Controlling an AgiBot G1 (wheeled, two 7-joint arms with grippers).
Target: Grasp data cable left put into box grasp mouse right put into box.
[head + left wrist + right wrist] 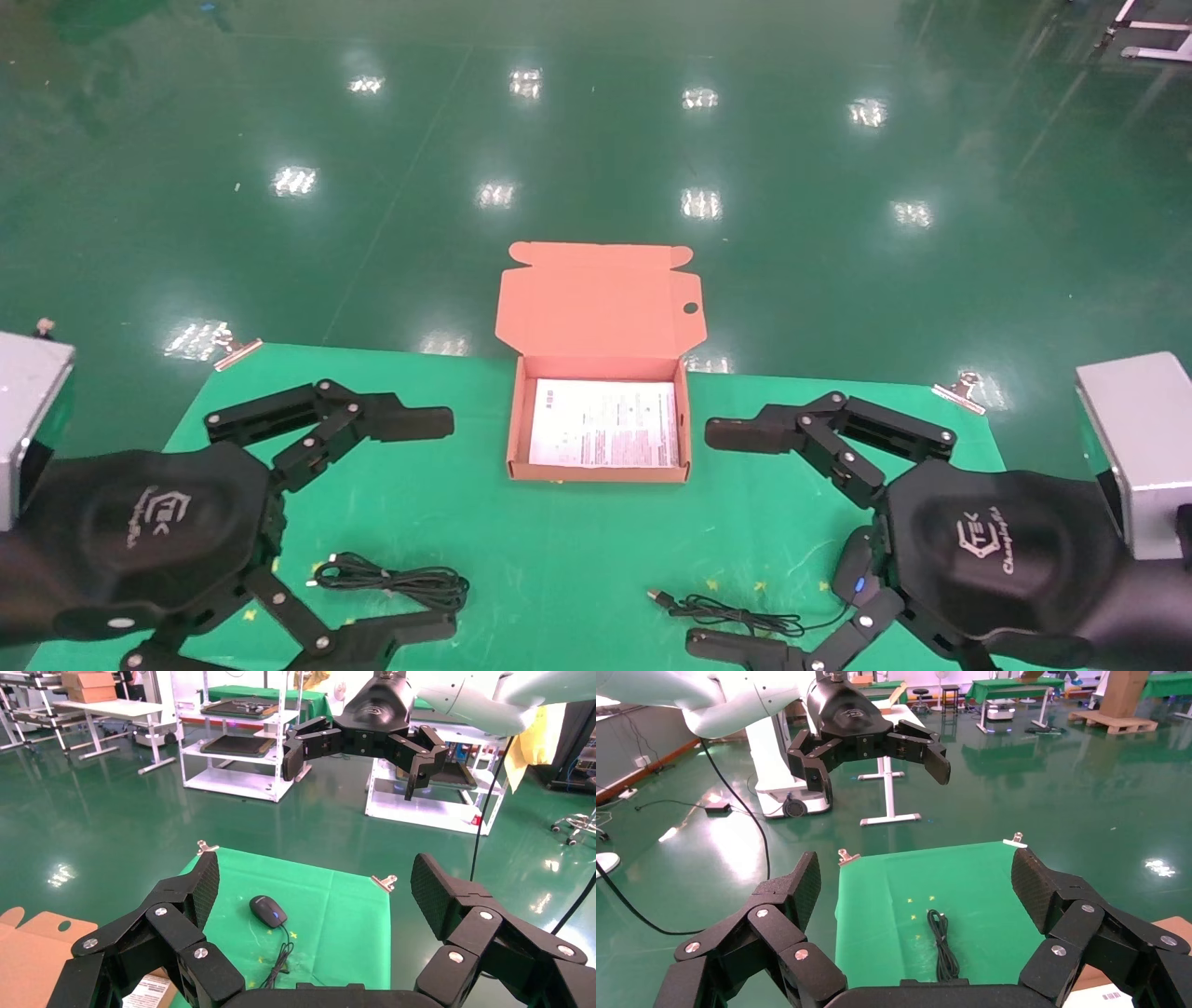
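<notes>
The salmon-orange box [596,472] stands open at the middle of the green cloth, its lid [601,298] raised at the back and a printed sheet [603,424] lying inside. The data cable [391,580] lies bundled at front left, between the fingers of my open left gripper [428,527], which hovers above it. The right wrist view shows the data cable [940,945] too. At front right, the mouse [855,564] is partly hidden under my open right gripper [722,540], its cord [726,610] trailing left. In the left wrist view the mouse [268,910] lies flat, nothing touching it.
Silver blocks stand at the left [33,410] and right [1131,438] edges. Metal clips [237,352] [959,391] pin the cloth's [559,559] far corners. Glossy green floor lies beyond the table's far edge.
</notes>
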